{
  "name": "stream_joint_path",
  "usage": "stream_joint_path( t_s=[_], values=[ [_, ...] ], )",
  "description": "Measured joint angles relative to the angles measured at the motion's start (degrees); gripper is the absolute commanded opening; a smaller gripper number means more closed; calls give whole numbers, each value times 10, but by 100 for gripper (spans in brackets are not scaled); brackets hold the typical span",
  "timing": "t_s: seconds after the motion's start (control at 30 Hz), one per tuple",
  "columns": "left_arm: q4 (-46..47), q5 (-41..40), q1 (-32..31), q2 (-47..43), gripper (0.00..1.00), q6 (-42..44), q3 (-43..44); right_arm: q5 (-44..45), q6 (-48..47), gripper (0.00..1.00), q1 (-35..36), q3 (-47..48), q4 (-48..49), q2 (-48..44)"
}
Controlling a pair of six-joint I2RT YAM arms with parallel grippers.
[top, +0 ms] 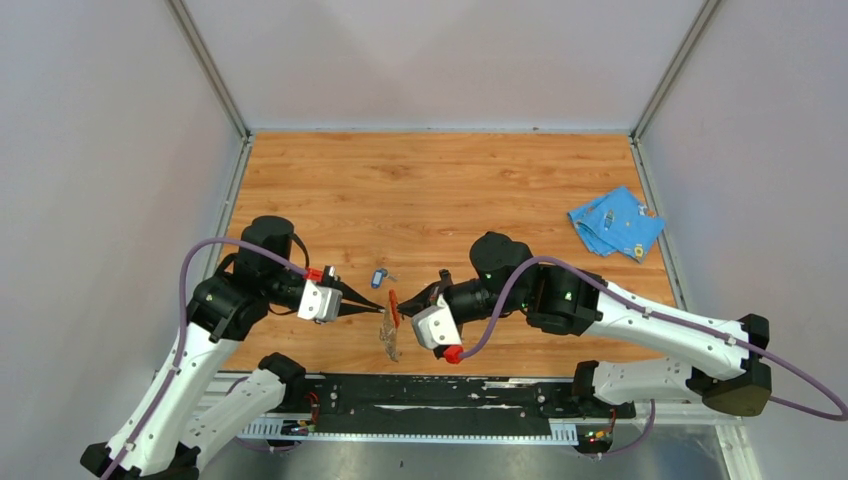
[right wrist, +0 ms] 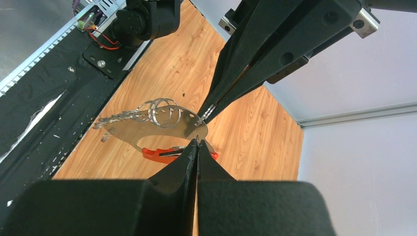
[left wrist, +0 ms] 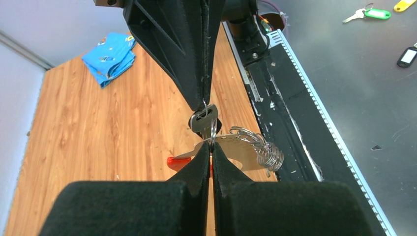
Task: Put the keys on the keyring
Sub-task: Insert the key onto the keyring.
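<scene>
1. The left gripper (top: 377, 311) and the right gripper (top: 405, 302) meet tip to tip over the near middle of the wooden table (top: 450, 190), close to the black rail (top: 420, 392) where the arms are mounted.
2. The keyring (right wrist: 147, 132) sits right between the two tips. Its silvery grey part is a flat curved plate, and its red part pokes out from underneath.
3. The keyring hangs in the air, well above the wood.
4. The left gripper's jaws are pressed together. In its wrist view the small metal ring (left wrist: 213, 132) comes straight out from between them, so it looks clamped on the keyring at that ring.
5. The right gripper's jaws are also tight together, pinching the black-headed key (left wrist: 203, 119) by the small ring it hangs from.
6. That key hangs at the fingertips just above the left gripper's tip, with the keyring's thin ring running alongside it. I cannot make out whether the ring is threaded through the key.
7. A loose coil of wire rings (right wrist: 162, 110) trails off the plate's other end, towards the rail.
8. The blue-headed key (top: 378, 278) lies alone on the table just beyond the grippers, touched by neither.
9. A crumpled blue cloth (top: 615, 222) lies well apart, near the table's far right side.
</scene>
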Motion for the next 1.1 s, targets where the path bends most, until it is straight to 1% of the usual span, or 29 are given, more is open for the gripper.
stream_joint_path(
  t_s=[0.33,0.7,1.1],
  values=[
    [0,0,0,-7,0,-2,0,10,-2,0,0,0,5,2],
    [0,-13,0,-7,0,-7,0,17,-1,0,2,0,38,5],
    [0,-22,0,-14,0,-7,0,16,-1,0,2,0,38,12]
  ],
)
